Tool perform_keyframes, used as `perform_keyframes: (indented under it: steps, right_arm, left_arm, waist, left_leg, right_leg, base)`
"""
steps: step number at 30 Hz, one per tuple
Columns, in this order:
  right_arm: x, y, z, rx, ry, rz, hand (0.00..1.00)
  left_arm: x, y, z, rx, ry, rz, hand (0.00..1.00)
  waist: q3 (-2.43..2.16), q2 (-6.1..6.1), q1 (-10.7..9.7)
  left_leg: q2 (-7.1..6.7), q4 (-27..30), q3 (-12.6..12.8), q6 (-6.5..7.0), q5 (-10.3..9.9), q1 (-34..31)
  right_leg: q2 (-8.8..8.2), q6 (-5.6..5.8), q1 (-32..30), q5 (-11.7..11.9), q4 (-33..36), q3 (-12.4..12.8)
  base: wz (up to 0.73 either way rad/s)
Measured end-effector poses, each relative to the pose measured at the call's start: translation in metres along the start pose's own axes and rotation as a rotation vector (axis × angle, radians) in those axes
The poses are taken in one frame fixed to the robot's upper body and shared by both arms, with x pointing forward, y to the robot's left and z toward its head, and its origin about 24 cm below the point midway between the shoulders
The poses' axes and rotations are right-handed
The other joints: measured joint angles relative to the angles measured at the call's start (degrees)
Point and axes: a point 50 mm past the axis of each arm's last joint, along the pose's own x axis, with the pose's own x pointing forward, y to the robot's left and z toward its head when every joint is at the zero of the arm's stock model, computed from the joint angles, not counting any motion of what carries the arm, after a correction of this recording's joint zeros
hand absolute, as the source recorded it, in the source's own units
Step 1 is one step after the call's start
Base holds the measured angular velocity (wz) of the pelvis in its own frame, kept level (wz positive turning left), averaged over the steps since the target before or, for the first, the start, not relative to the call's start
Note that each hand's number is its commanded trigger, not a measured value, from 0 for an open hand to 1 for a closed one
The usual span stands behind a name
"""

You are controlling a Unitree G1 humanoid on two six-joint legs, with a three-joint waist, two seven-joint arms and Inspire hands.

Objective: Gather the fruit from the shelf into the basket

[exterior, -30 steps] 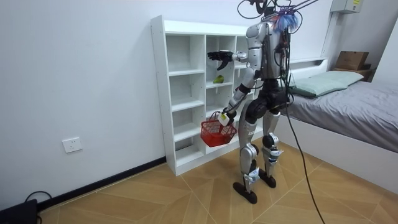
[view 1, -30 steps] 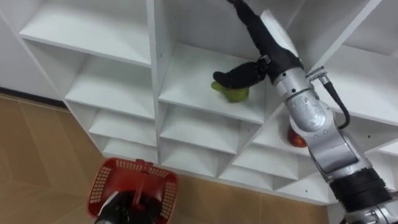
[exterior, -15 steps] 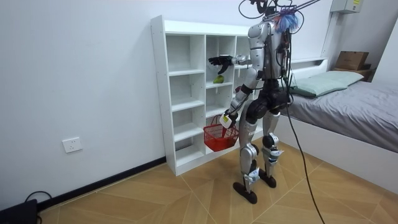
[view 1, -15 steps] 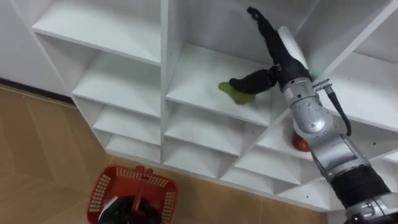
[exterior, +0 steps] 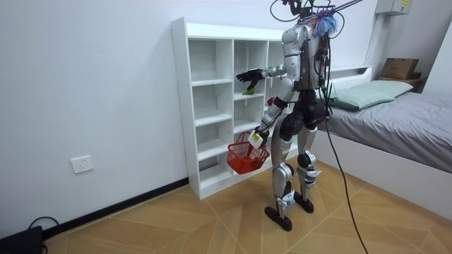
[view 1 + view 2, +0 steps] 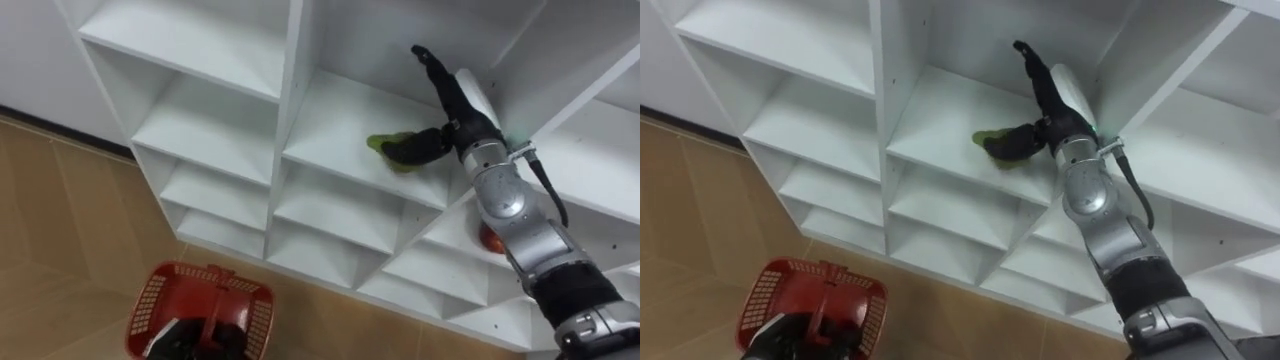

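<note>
While the robot stands facing the closet (image 5: 212, 106), with the bed (image 5: 395, 120) at the room view's right, the right hand (image 6: 452, 118) is inside a middle compartment with its fingers spread apart, some pointing up and the rest laid on the green fruit (image 6: 381, 146) on that shelf, not closed round it. One compartment lower and to the right lies a red fruit (image 6: 489, 238). Low and near, the left hand (image 6: 190, 342) is clamped on the handle of the basket (image 6: 160, 300), above the floor (image 6: 60, 230).
</note>
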Motion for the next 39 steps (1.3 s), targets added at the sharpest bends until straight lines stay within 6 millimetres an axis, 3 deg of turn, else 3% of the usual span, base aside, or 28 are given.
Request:
perform_keyframes:
  steps: [6, 10, 25, 26, 27, 28, 30, 31, 32, 39]
  right_arm:
    - [-0.002, 0.004, -0.011, -0.003, 0.036, 0.038, 0.0]
    - [-0.004, 0.008, -0.019, -0.003, 0.075, 0.069, 0.0]
    - [-0.006, 0.013, -0.024, 0.042, 0.104, 0.115, 0.0]
    - [-0.006, 0.013, -0.024, 0.043, 0.106, 0.115, 0.05]
    - [-0.006, 0.013, -0.024, 0.043, 0.108, 0.116, 0.31]
    - [-0.006, 0.013, -0.024, 0.043, 0.108, 0.117, 0.4]
    - [-0.006, 0.014, -0.025, 0.043, 0.112, 0.125, 0.78]
    - [-0.006, 0.014, -0.025, 0.043, 0.113, 0.126, 0.83]
    - [-0.006, 0.014, -0.025, 0.043, 0.114, 0.127, 1.0]
    - [-0.005, 0.012, -0.025, 0.043, 0.118, 0.119, 1.0]
  left_arm:
    - [0.0, -0.003, 0.0, -0.001, 0.001, -0.007, 1.0]
    - [0.0, -0.003, -0.001, -0.004, 0.002, -0.007, 1.0]
    - [0.001, -0.002, 0.001, -0.002, -0.001, -0.003, 1.0]
    - [0.001, -0.002, 0.001, -0.002, -0.003, -0.002, 1.0]
    - [0.001, -0.002, 0.002, -0.002, -0.005, -0.002, 1.0]
    - [0.001, -0.002, 0.002, -0.001, -0.006, -0.002, 1.0]
    - [0.001, -0.002, 0.004, -0.001, -0.009, -0.002, 1.0]
    - [0.002, -0.002, 0.004, -0.001, -0.01, -0.002, 1.0]
    - [0.002, -0.002, 0.004, -0.001, -0.01, -0.001, 1.0]
    - [0.002, -0.002, 0.004, -0.002, -0.01, -0.005, 1.0]
  waist:
    - [-0.07, 0.89, 0.7]
    - [-0.46, 1.67, 1.2]
    - [-0.58, 1.59, 1.0]
    - [-0.6, 1.57, 1.0]
    - [-0.62, 1.54, 1.1]
    - [-0.62, 1.53, 1.1]
    - [-0.63, 1.51, 1.1]
    - [-0.63, 1.5, 1.1]
    - [-0.62, 1.49, 1.1]
    - [-0.66, 1.08, 1.1]
  left_leg:
    - [-0.09, 0.1, -0.1, 0.06, 0.1, 0.0]
    - [-0.13, 0.0, -0.3, 0.02, 0.3, -0.1]
    - [-0.23, 0.1, -0.4, 0.06, 0.4, 0.0]
    - [-0.24, 0.1, -0.4, 0.06, 0.4, 0.0]
    - [-0.24, 0.1, -0.4, 0.07, 0.4, 0.0]
    - [-0.24, 0.1, -0.4, 0.07, 0.4, 0.0]
    - [-0.26, 0.1, -0.5, 0.08, 0.4, 0.1]
    - [-0.27, 0.1, -0.5, 0.08, 0.4, 0.1]
    - [-0.27, 0.1, -0.5, 0.08, 0.4, 0.1]
    - [-0.29, 0.1, -0.4, 0.08, 0.4, 0.1]
  right_leg:
    - [-0.08, 0.0, 0.2, 0.0, 0.0, -0.2]
    - [-0.14, 0.01, 0.2, 0.0, 0.0, -0.6]
    - [-0.29, 0.02, 0.4, 0.0, 0.0, -0.8]
    - [-0.29, 0.02, 0.4, 0.0, 0.0, -0.8]
    - [-0.3, 0.02, 0.4, 0.0, 0.0, -0.8]
    - [-0.3, 0.02, 0.4, 0.0, 0.0, -0.8]
    - [-0.32, 0.02, 0.5, 0.0, 0.0, -0.8]
    - [-0.32, 0.02, 0.5, 0.0, 0.0, -0.8]
    - [-0.33, 0.02, 0.5, 0.0, 0.0, -0.8]
    - [-0.37, 0.08, 0.4, 0.0, 0.0, -0.8]
  base:
    - [0.01]
    - [0.03]
    - [0.0]
    - [0.0]
    - [0.0]
    - [0.0]
    - [0.0]
    - [0.0]
    - [0.0]
    - [0.0]
